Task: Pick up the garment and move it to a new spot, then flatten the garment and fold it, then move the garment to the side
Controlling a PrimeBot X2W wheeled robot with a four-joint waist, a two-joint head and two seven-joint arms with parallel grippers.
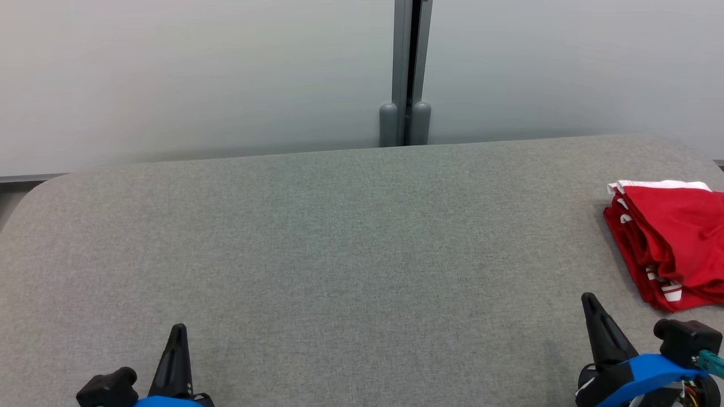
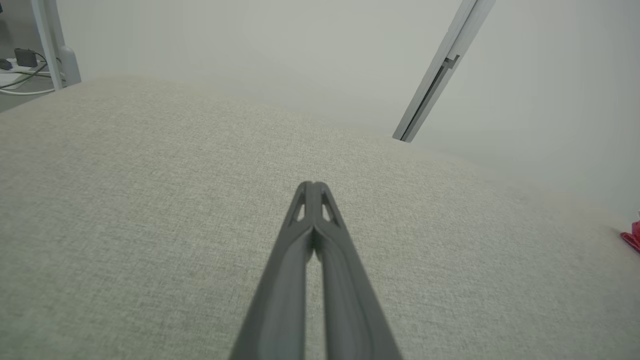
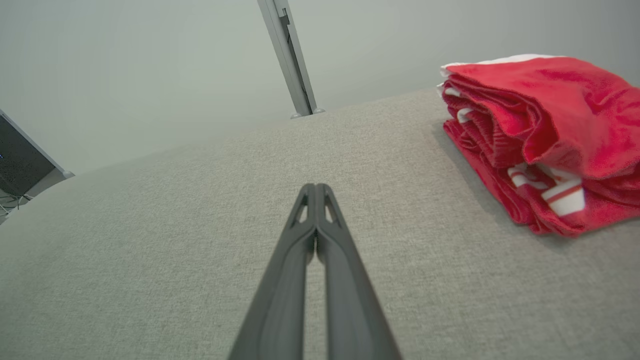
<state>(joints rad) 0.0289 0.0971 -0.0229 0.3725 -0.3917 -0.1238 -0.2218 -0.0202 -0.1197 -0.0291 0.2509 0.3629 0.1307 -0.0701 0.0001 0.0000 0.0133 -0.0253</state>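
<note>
The garment [image 1: 676,243] is red with white trim, folded in a thick stack at the right edge of the grey table [image 1: 339,243]. In the right wrist view the garment [image 3: 545,140] lies to the upper right of my fingers. My right gripper [image 1: 588,298] sits at the lower right, a short way in front of and left of the garment, shut and holding nothing; its tips meet [image 3: 316,187]. At the lower left my left gripper [image 1: 179,328] is shut too, tips pressed together [image 2: 313,185], empty above bare fabric. A red corner of the garment [image 2: 631,239] peeks in at the right edge.
A pale wall with a grey vertical post [image 1: 405,73] stands behind the table's far edge. Cables and a power strip [image 2: 20,62] lie on the floor beyond the table's left corner. The table's corners are rounded.
</note>
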